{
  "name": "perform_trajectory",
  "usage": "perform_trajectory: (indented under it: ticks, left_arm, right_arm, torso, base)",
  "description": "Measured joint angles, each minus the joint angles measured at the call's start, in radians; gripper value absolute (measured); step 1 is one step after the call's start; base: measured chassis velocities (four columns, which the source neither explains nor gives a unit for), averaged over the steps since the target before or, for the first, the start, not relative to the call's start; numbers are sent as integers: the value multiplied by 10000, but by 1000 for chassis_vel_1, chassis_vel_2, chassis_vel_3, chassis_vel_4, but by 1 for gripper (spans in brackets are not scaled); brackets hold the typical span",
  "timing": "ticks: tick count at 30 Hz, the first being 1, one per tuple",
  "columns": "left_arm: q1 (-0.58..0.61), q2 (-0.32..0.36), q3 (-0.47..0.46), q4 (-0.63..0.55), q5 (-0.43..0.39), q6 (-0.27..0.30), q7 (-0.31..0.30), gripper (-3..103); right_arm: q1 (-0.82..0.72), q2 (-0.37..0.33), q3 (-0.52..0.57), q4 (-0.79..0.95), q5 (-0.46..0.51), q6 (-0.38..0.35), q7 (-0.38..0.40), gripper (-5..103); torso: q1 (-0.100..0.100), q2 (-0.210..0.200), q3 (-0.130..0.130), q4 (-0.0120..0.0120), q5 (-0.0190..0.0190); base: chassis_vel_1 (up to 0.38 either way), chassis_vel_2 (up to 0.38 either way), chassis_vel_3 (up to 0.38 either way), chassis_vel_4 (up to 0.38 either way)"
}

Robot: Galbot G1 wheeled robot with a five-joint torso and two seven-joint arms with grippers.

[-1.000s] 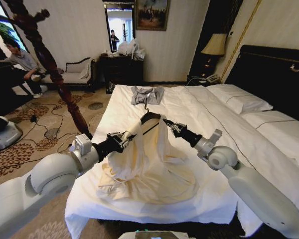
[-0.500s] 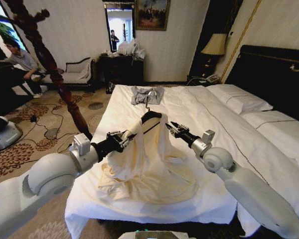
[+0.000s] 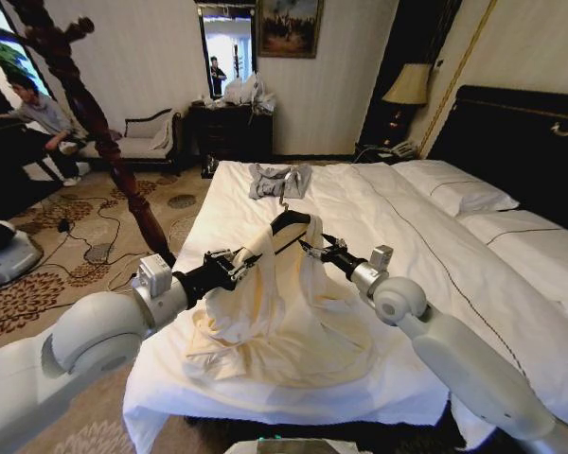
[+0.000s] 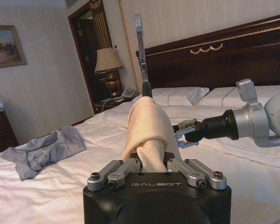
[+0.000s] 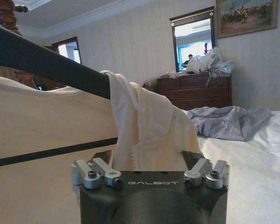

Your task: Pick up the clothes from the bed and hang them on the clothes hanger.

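Observation:
The cream-yellow clothes (image 3: 279, 317) hang draped over the black clothes hanger (image 3: 290, 223), their lower part heaped on the bed (image 3: 412, 222). My left gripper (image 3: 240, 262) is shut on the hanger's cloth-covered left arm (image 4: 147, 126), holding it up above the sheet; the silver hook (image 4: 139, 42) points up. On the other side, my right gripper (image 3: 311, 249) is open against the fabric below the hanger's right shoulder. In the right wrist view a fold of the clothes (image 5: 147, 126) hangs between its spread fingers (image 5: 102, 156), under the hanger bar (image 5: 46, 60).
A small grey garment (image 3: 279, 180) lies near the bed's far edge. White pillows (image 3: 454, 189) and the black headboard (image 3: 521, 142) are to the right. A dark wooden coat stand (image 3: 95, 123) rises left of the bed, above patterned carpet (image 3: 95, 236).
My right gripper has drawn in leftwards from beside the clothes until the fabric sits between its fingers. The left gripper and hanger have hardly moved.

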Motion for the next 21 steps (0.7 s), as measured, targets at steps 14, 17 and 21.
perform_trajectory:
  ticks: [14,17,21]
  left_arm:
    - [0,-94,49,256,232,-193,185,19]
    - [4,-114,50,292,252,-202,191,19]
    - [15,-130,54,350,293,-225,198,19]
  right_arm:
    - [-500,-217,639,78,468,1399,-1794,33]
    - [-580,-250,689,172,491,1517,-2013,27]
    - [-732,-296,760,377,557,1750,-2485,16]
  torso:
    - [0,1,-1,0,0]
    - [0,0,0,-1,1]
    - [0,0,0,-2,1]
  base:
    - [0,0,0,0]
    - [0,0,0,0]
    - [0,0,0,0]
